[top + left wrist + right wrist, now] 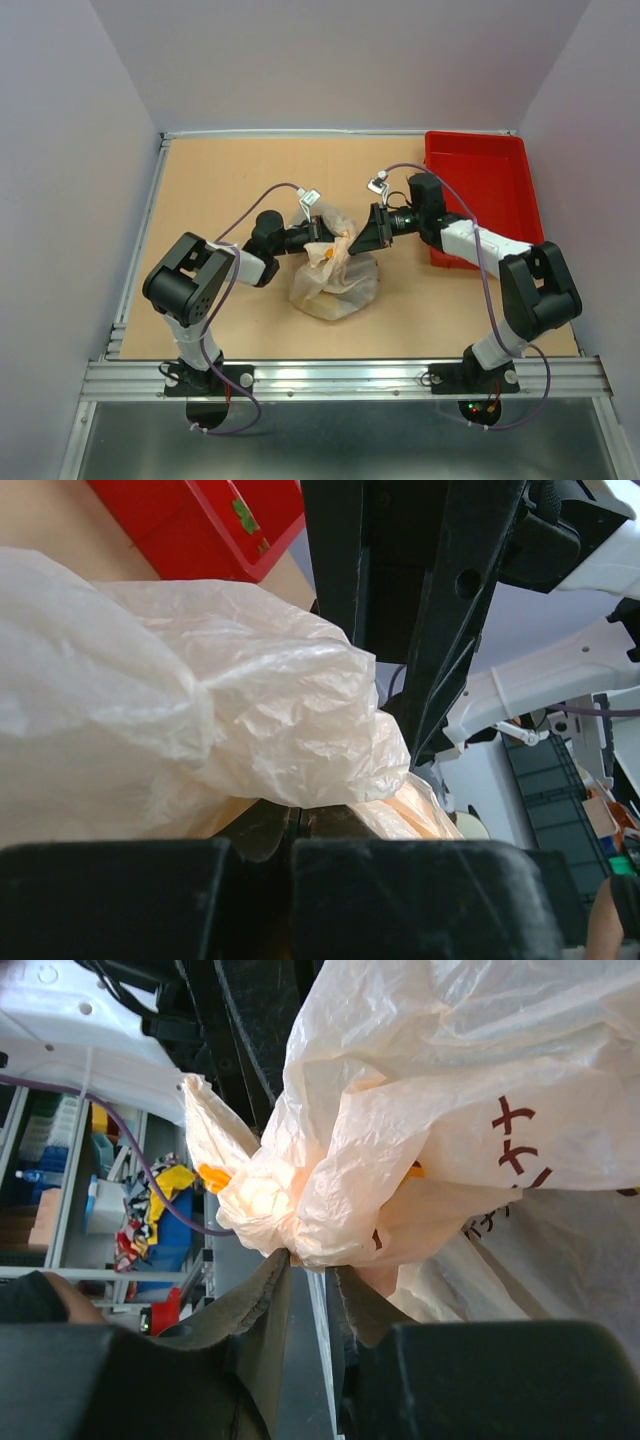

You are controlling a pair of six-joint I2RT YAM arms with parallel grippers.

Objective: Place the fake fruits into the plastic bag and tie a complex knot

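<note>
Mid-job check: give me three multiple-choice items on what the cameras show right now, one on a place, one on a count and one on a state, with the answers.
1. Where on the table does the red tray sit?
A. far right corner
B. near left corner
C. centre, between the arms

2. How many end effectors are at the top of the plastic bag?
A. none
B. one
C. two

3. What is the left end effector doing?
A. standing wide open
B. shut on bag plastic
C. shut on the tray rim

Answers:
1 A: the top view shows the tray along the far right edge.
2 C: the left end effector and the right end effector both meet the bunched top.
3 B: the left wrist view shows its fingers together, with the film pinched between them.
</note>
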